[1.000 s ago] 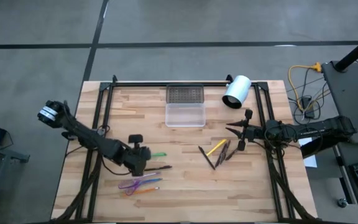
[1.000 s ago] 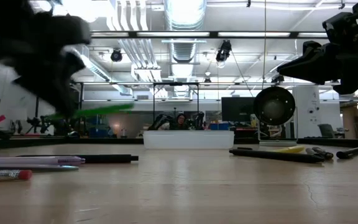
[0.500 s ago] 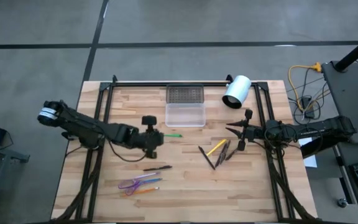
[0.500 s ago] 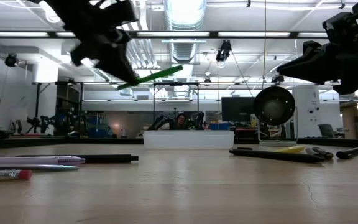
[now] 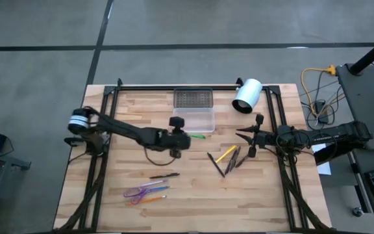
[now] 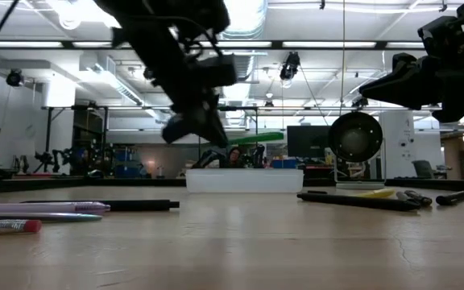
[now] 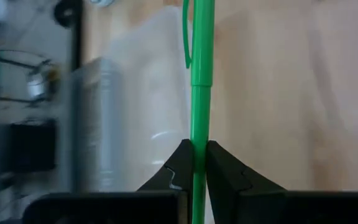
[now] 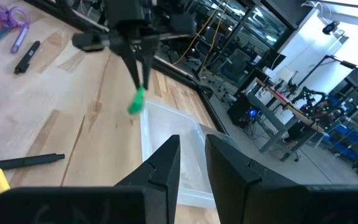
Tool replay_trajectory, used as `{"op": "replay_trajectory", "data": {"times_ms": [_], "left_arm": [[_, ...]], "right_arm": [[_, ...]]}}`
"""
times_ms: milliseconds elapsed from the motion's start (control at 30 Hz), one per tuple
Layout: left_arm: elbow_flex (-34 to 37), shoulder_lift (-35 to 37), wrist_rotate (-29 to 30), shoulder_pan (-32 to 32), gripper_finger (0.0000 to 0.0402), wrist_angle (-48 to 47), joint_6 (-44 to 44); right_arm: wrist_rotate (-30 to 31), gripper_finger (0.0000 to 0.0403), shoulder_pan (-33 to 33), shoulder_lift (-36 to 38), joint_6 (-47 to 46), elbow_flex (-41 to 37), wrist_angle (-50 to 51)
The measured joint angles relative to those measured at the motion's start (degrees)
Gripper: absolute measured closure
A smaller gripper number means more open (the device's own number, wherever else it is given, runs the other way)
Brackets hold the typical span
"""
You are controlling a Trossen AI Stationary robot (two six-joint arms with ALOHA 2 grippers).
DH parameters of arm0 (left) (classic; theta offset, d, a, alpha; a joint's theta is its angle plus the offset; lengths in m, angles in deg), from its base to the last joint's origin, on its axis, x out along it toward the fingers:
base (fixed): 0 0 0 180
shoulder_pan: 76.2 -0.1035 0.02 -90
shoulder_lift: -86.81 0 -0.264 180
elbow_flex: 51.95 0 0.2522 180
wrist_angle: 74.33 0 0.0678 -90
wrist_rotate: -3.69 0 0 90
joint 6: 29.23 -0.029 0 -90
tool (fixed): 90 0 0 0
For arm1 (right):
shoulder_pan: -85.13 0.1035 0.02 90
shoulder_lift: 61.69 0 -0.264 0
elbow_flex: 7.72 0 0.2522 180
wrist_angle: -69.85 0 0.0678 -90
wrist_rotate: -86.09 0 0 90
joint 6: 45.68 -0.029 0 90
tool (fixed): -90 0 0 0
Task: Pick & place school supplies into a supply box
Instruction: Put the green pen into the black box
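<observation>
My left gripper (image 5: 187, 137) is shut on a green pen (image 5: 199, 136) and hangs above the table, just on the near side of the supply box (image 5: 193, 121). The box is clear plastic with a dark mesh part (image 5: 193, 98) at its far end. In the low view the pen (image 6: 253, 138) sticks out nearly level from the gripper (image 6: 202, 129). My right gripper (image 5: 241, 136) waits at the table's right, open, with nothing between its fingers (image 8: 164, 163). A yellow pencil (image 5: 226, 154) and dark pens (image 5: 231, 161) lie beside it. Purple scissors (image 5: 140, 191), coloured sticks (image 5: 153, 196) and a black pen (image 5: 164, 175) lie near left. My left gripper pinches the green pen's barrel (image 7: 199, 138) between its two fingertips (image 7: 180, 163). The pen runs along the fingers, its clip end (image 7: 188, 43) sticking out ahead of them. The gripper comes slanting down from the table's left. The pen is lifted clear of the table, close to level.
A white cylinder (image 5: 247, 96) lies on its side at the far right, beside the box. Black frame rails (image 5: 102, 123) run along the table's left, right and far edges. Bare wood lies between the box and the loose supplies.
My left gripper has carried the green pen from above the near-left supplies toward the table's far edge and right, up to the supply box. Its wrist has rolled and tipped on the way. The pen, slanting upward half a second ago, now lies close to level.
</observation>
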Motion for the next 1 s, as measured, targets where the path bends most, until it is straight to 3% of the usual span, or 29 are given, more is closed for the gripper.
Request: {"op": "replay_trajectory", "data": {"times_ms": [67, 267, 467, 1000], "left_arm": [[-3.9, -2.3, 4.2, 0.0, 0.0395, -3.2, -0.2], [-12.0, -7.3, 7.3, 0.1, 0.0395, -4.4, 2.5], [-13.2, -10.6, 21.4, 0.0, 0.0395, -4.5, 1.6], [-12.9, -11.5, 22.8, -4.4, 0.0391, -2.7, -0.8]], "right_arm": [[0.0, 0.0335, 0.0, 0.0, 0.0, 0.0, 0.0], [0.0, 0.0335, 0.0, 0.0, 0.0, 0.0, 0.5], [0.0, 0.0335, 0.0, 0.0, 0.0, 0.0, 0.5], [0.0, 0.0335, 0.0, 0.0, 0.0, 0.0, 0.5]]}}
